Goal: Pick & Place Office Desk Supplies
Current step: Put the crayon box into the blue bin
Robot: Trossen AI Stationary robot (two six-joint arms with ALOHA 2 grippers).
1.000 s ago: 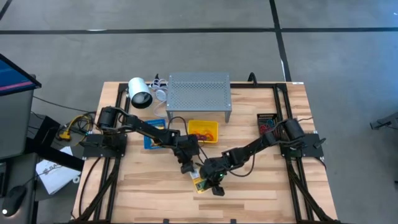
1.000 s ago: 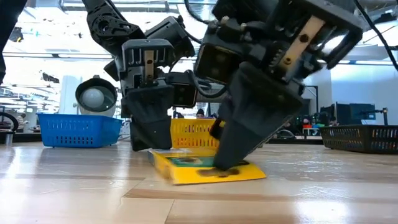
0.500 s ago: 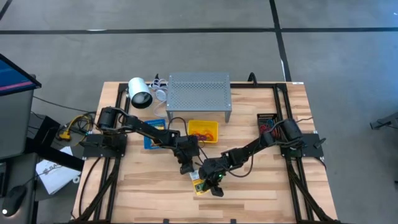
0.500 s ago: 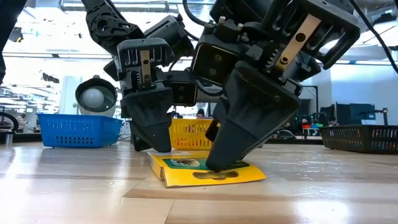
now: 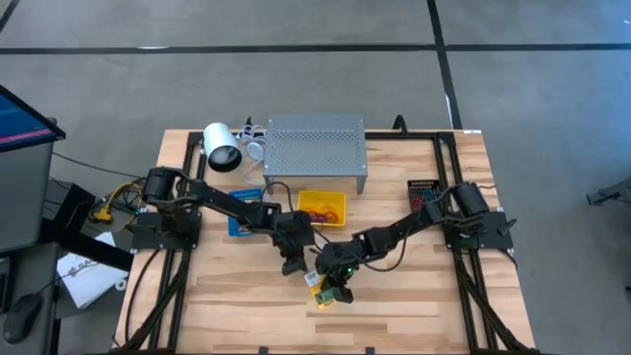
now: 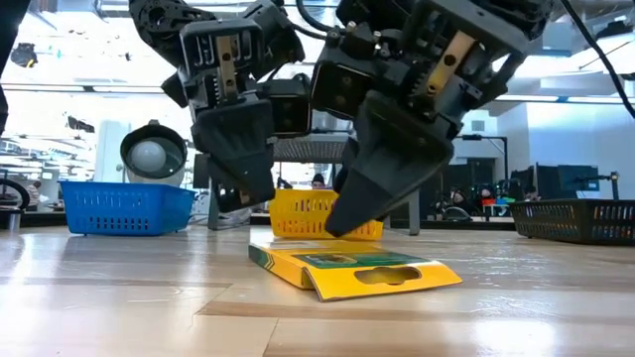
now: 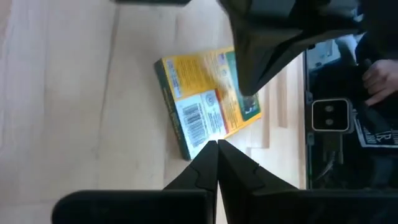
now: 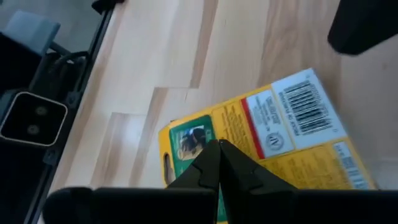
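A yellow-green crayon box (image 6: 352, 273) lies flat on the wooden table near its front middle, barcode side up in the wrist views (image 7: 205, 102) (image 8: 280, 143). My left gripper (image 6: 250, 198) hangs shut a little above and just behind the box's left end (image 5: 293, 266). Shut as well, my right gripper (image 6: 337, 226) points down at a slant over the box's middle (image 5: 335, 294), with a gap under its tips. In the high view the right gripper hides part of the box (image 5: 315, 283). No rubber bands lie on the bare table.
Behind the box stand a yellow bin (image 5: 322, 207) holding small loops, a blue bin (image 5: 245, 225) partly under the left arm, and a grey perforated shelf (image 5: 315, 153). A black bin (image 5: 426, 192) sits at the right, a white round lamp-like object (image 5: 223, 148) at the far left.
Both grippers have risen off the crayon box, the right one also drawing back toward the table's far edge. The box, held down under the right fingertips a second ago, now lies free and has turned slightly on the table.
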